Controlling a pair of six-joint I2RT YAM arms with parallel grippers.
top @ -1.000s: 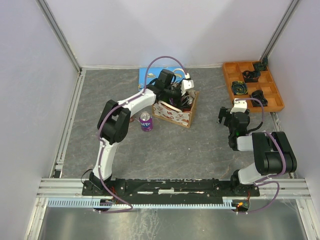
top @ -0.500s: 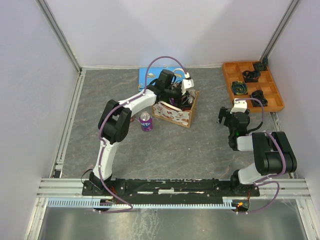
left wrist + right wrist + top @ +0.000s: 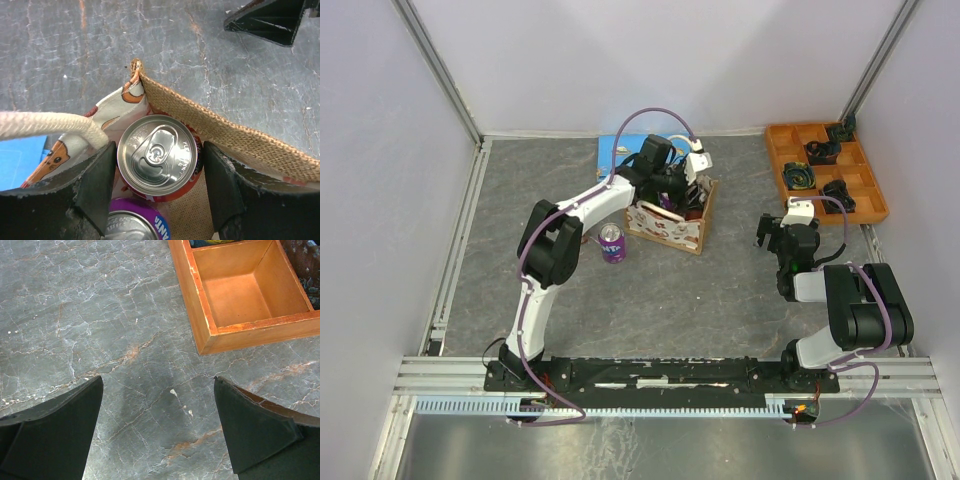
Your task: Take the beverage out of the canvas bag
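In the top view the canvas bag (image 3: 670, 225) sits upright above the centre of the grey table (image 3: 720, 300), and the left gripper (image 3: 682, 188) reaches down into its open mouth. The left wrist view shows the left gripper (image 3: 159, 150) closed on a red can (image 3: 158, 152) with a silver top, one finger against each side, while the can stands inside the bag's woven wall (image 3: 240, 140) with a purple can (image 3: 132, 225) just below it in the frame. The right gripper (image 3: 157, 385) hangs with its jaws wide and nothing between them over bare table at the right, near a corner of the orange tray (image 3: 200, 330).
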